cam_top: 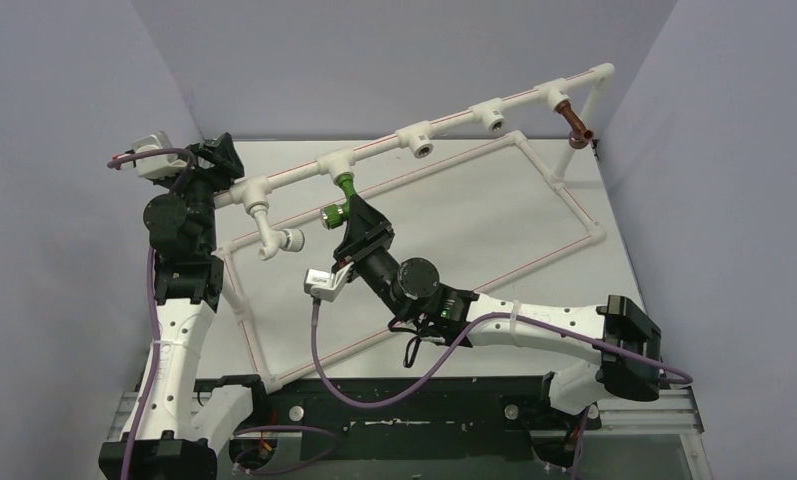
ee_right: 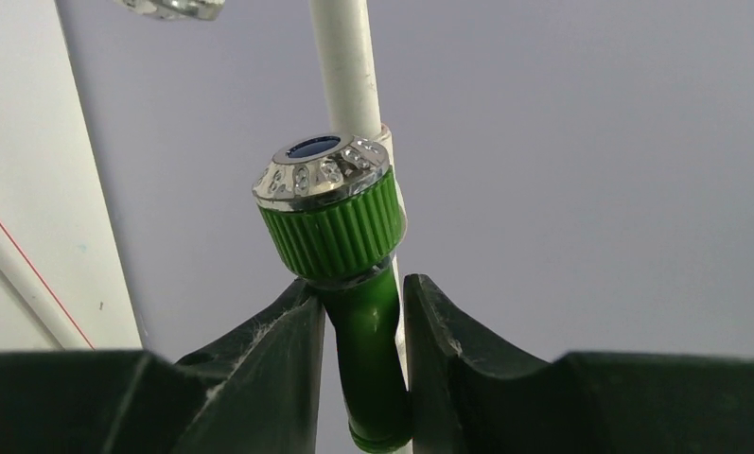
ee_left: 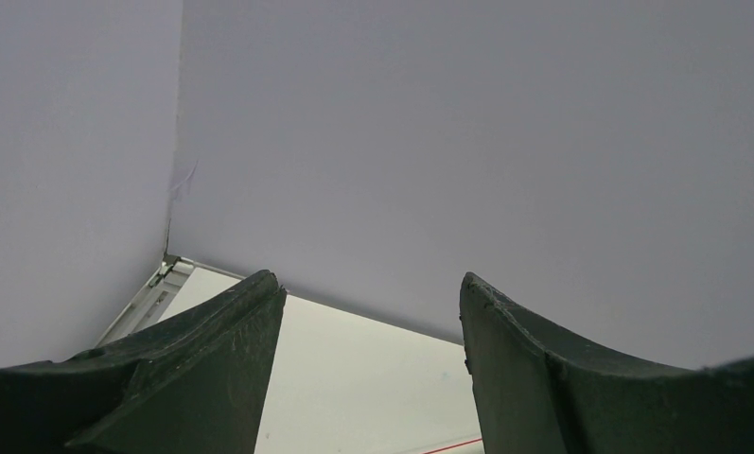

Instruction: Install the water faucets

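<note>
The right pincer point(ee_right: 363, 305) was closed on the neck of the green faucet point(ee_right: 338, 219), which hung from the upper rail of the pipe frame point(cam_top: 454, 125); whether it was fully seated there was hard to tell. The reddish-brown faucet point(cam_top: 577, 122) hung at the rail's far right end. The left pincer point(ee_left: 373, 293) gaped wide, holding nothing, beside the frame's left end
</note>
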### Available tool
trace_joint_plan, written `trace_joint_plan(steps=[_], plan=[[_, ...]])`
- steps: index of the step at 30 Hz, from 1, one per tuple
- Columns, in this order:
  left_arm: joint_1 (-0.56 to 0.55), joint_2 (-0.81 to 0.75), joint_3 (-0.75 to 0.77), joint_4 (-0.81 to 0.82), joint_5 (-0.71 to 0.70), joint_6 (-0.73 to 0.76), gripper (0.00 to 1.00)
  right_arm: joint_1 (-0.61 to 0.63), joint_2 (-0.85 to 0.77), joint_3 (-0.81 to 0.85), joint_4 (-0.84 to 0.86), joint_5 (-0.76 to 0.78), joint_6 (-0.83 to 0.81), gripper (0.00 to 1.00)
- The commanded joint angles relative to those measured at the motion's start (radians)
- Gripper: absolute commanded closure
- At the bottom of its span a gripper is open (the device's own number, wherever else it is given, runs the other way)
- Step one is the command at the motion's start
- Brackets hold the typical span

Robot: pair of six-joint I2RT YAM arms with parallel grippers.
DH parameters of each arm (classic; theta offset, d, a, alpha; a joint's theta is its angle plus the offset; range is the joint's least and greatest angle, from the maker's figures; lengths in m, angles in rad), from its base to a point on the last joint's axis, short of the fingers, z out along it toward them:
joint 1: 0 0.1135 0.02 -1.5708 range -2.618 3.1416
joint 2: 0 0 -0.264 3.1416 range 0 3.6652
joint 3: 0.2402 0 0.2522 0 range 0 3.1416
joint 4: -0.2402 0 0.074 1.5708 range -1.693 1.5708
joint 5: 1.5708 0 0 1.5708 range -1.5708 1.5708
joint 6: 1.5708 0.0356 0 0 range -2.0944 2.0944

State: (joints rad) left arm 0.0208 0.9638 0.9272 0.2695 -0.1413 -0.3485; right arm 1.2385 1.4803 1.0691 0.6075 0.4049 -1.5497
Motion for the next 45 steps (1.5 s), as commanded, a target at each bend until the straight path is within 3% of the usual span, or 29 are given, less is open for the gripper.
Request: trace_joint_plan(steps=[1,8,19,24,32,33,36,38,45], plan=[[0.027,0.063,-0.102,-0.327,0.002,-0.001,0.34,0.012,0.005,0.004,0.312,0.003,0.308,1.00],[0.026,0.061,-0.102,-0.328,0.002,0.000,0.34,0.008,-0.008,0.021,0.418,-0.007,0.654,1.00],[0.027,0.052,-0.105,-0.325,0.003,-0.003,0.34,-0.015,-0.049,0.058,0.360,-0.076,1.103,1.00],[0.027,0.050,-0.106,-0.323,0.005,-0.003,0.34,-0.015,-0.057,0.069,0.321,-0.080,1.128,1.00],[0.025,0.050,-0.106,-0.322,0.005,-0.004,0.34,-0.012,-0.093,0.059,0.206,-0.076,1.011,1.00],[0.026,0.050,-0.106,-0.322,0.005,-0.004,0.34,-0.010,-0.101,0.061,0.178,-0.083,0.971,0.94],[0.026,0.053,-0.105,-0.322,0.006,-0.004,0.34,0.001,-0.122,0.062,0.096,-0.099,0.879,0.57],[0.028,0.054,-0.105,-0.322,0.006,-0.004,0.34,0.004,-0.137,0.062,0.045,-0.101,0.831,0.38],[0.027,0.062,-0.105,-0.322,0.010,-0.006,0.34,0.009,-0.187,0.072,-0.096,-0.135,0.780,0.20]])
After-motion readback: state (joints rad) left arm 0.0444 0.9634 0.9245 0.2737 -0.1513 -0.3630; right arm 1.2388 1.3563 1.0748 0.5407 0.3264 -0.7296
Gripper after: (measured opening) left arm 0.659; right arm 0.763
